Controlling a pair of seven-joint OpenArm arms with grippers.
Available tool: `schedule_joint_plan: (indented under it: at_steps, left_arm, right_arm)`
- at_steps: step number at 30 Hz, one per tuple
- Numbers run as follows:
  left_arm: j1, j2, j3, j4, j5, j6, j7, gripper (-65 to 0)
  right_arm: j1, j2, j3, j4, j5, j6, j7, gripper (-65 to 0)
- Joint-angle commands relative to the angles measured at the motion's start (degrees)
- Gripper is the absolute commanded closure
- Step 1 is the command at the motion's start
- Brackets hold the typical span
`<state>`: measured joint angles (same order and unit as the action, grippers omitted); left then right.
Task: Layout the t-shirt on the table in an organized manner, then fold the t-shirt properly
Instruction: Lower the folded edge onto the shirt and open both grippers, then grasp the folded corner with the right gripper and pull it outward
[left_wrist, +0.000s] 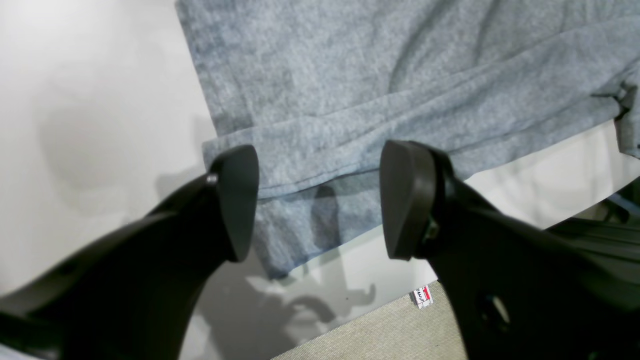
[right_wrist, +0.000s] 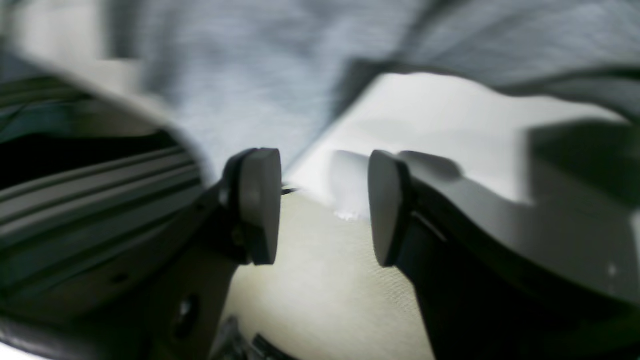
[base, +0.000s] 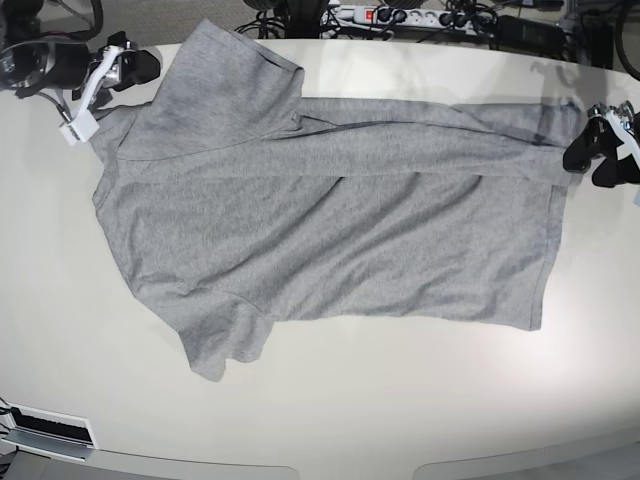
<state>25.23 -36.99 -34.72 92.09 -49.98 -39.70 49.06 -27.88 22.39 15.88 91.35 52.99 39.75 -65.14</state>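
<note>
The grey t-shirt is lying spread across the table, plain side up, with 1 long strip along its far edge folded over onto the body. The left gripper is hanging with its 2 fingers spread wide and holding nothing; the folded hem corner is lying just beyond and below its tips, flat on the table. The right gripper is also standing parted and empty, with blurred shirt cloth ahead of it near the shoulder end. Judging from this, both are sitting at opposite ends of that fold, probably having let it go so the strip rests straight.
</note>
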Motion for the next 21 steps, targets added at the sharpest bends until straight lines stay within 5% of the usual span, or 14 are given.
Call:
schedule_joint_plan:
  at_steps: [1,12,15,18,21]
  left_arm:
    - [-0.2,-1.2,-0.5,0.6,-1.7,-0.3,-1.0,-38.8]
    - [-0.2,-1.2,-0.5,0.6,-3.0,-0.3,-0.6,-38.8]
    - [-0.2,-1.3,-0.5,0.6,-3.5,-0.3,-0.6,-38.8]
    - [-0.2,-1.3,-0.5,0.6,-3.5,-0.3,-0.6,-38.8]
    - [-0.2,-1.3,-0.5,0.6,-3.5,-0.3,-0.6,-38.8]
  right_arm:
    - [0.1,-0.5,0.3,0.3,-0.4,0.3,1.4,-30.4]
    - [0.1,-8.3,0.2,-3.3,-3.3,0.3,3.1,-33.9]
    - [0.1,-8.7,0.2,-3.3,-2.4,0.3,3.0,-25.8]
    - [0.5,-8.7,0.2,-3.3,-1.9,0.3,2.8,-3.7]
    - [2.2,-8.5,0.2,-2.6,-0.7,0.3,-1.6,0.0]
